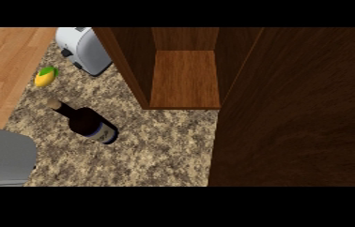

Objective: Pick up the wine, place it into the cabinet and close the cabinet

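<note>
A dark glass wine bottle (87, 122) with a tan cork at its top and a blue-and-white label low on its body stands on the speckled beige-and-brown granite counter (159, 148). Taking the bottle as the landmark: the open dark-brown wooden cabinet (185, 78) lies to its upper right, a little apart, with its lighter wooden inner shelf bare. The cabinet's wide dark wooden door (288, 113) stands swung open, well to the right of the bottle, and fills the right side of the head view. Up and to the left of the bottle, near its corked neck, a small yellow-and-green piece of produce, seemingly a fruit (45, 76), lies on the counter. Farther up from the bottle, beside the cabinet's left wall, sits a silver-grey metal toaster (83, 49). Beyond the counter's left edge, up and left of the bottle, a strip of light wooden floor (21, 62) shows. Below and to the left of the bottle, a grey forearm (15, 158) comes in at the view's left edge. Neither hand shows, so the state of the fingers cannot be told; nothing touches the bottle.
</note>
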